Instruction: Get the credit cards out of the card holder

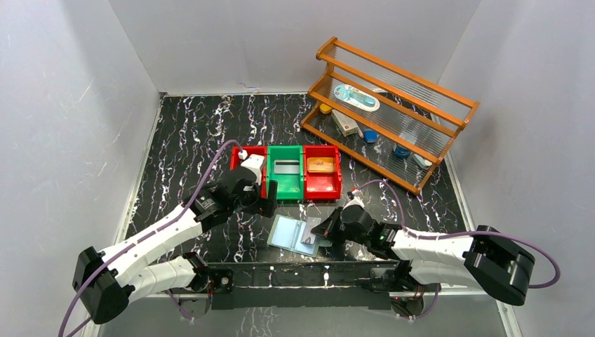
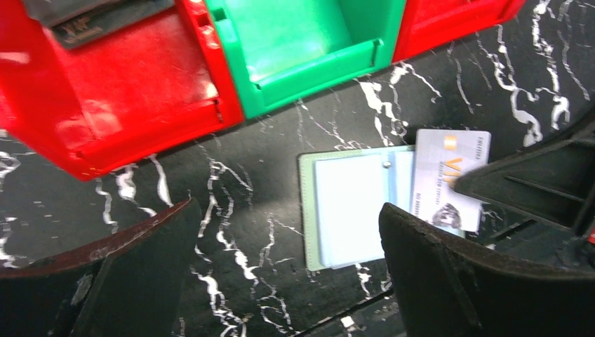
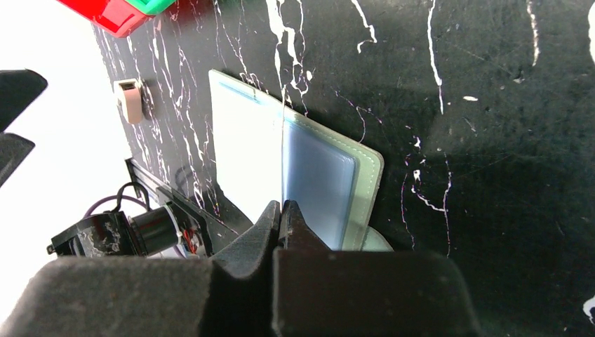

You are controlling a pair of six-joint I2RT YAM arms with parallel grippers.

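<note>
Nearest you on the black marbled bench (image 1: 196,133), the card holder (image 1: 284,233) lies open and flat. Its sage-green cover shows as a thin border around pale blue clear sleeves. A silvery card (image 2: 449,175), marked with a gold chip and gold lettering, sits on the holder's right-hand page, tilted and poking past the cover's far edge. Your right gripper (image 3: 282,214) is closed, its fingertips pressed together at that card's side. You cannot tell from these views whether the card is pinched between them.

Just beyond, your left gripper (image 2: 288,225) hangs with its jaws spread wide and nothing between them, beside the front of the left red bin (image 2: 140,105). Three bins stand touching in a row. The left red bin carries a dark card (image 2: 91,24) with pale lettering at its back. The green bin (image 1: 285,184) in the middle holds a grey card (image 1: 284,166) crossed by a dark stripe. The right red bin (image 1: 324,186) holds a tan-gold card (image 1: 321,165).

Farthest back, at the right, a wooden rack (image 1: 421,88) with clear ribbed shelves stands at an angle. It bears a pale blue-and-white packet on top, with a small white box and blue-capped items below.
</note>
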